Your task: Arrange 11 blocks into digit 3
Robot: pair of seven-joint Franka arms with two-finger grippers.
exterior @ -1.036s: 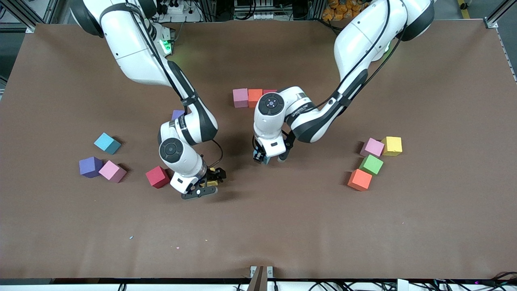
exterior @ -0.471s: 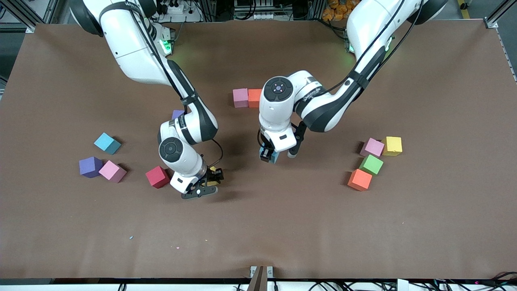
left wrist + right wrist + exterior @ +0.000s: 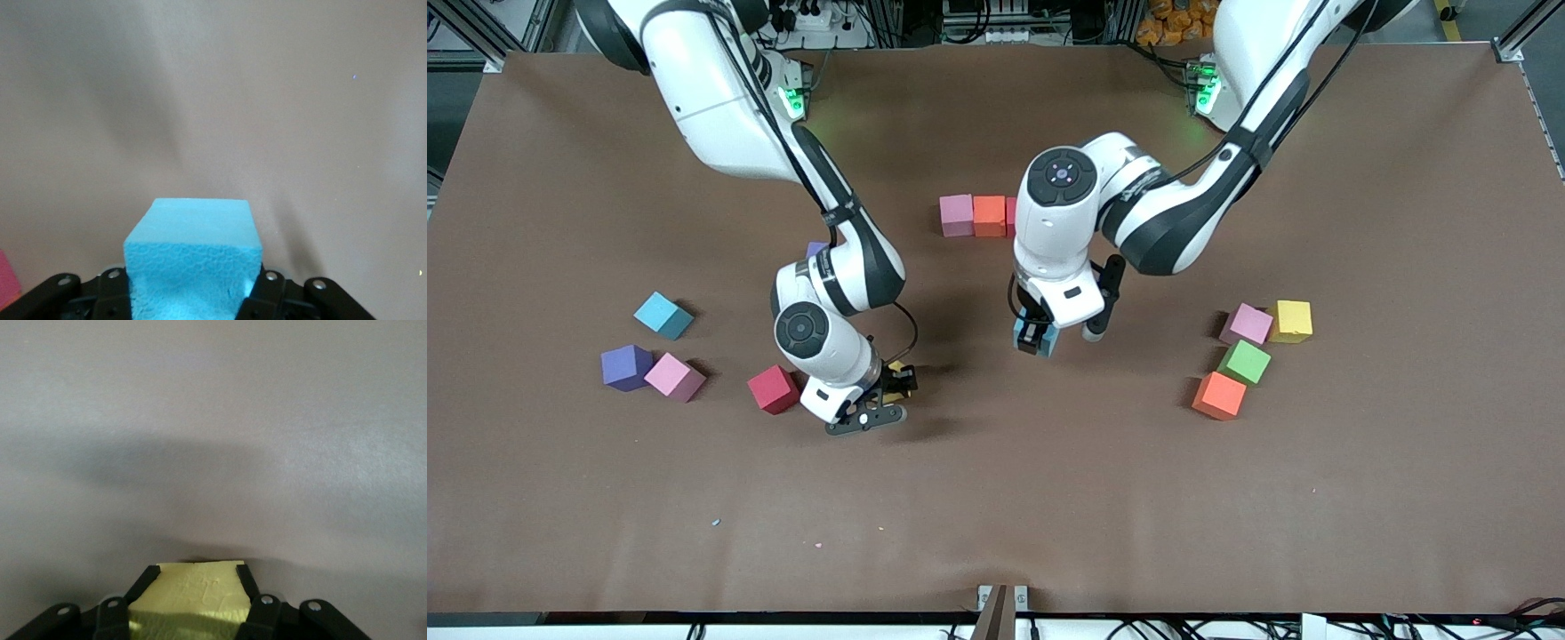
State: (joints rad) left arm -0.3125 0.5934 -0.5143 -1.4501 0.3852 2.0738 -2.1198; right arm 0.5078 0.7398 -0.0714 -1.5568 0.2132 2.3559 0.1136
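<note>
My left gripper (image 3: 1039,336) is shut on a light blue block (image 3: 1040,341) and holds it above the bare middle of the table; the block fills the space between the jaws in the left wrist view (image 3: 193,257). My right gripper (image 3: 887,389) is shut on a yellow block (image 3: 190,597), low over the table beside a red block (image 3: 773,388). A row of a pink block (image 3: 957,215), an orange block (image 3: 989,215) and a red block (image 3: 1010,216) lies partly hidden by the left arm.
Toward the right arm's end lie light blue (image 3: 663,315), purple (image 3: 626,366) and pink (image 3: 674,376) blocks; another purple block (image 3: 815,250) peeks from under the right arm. Toward the left arm's end sit pink (image 3: 1246,324), yellow (image 3: 1291,320), green (image 3: 1244,361) and orange (image 3: 1218,395) blocks.
My left gripper has carried the light blue block toward the left arm's end of the table. My right gripper has hardly moved and has just closed on the yellow block.
</note>
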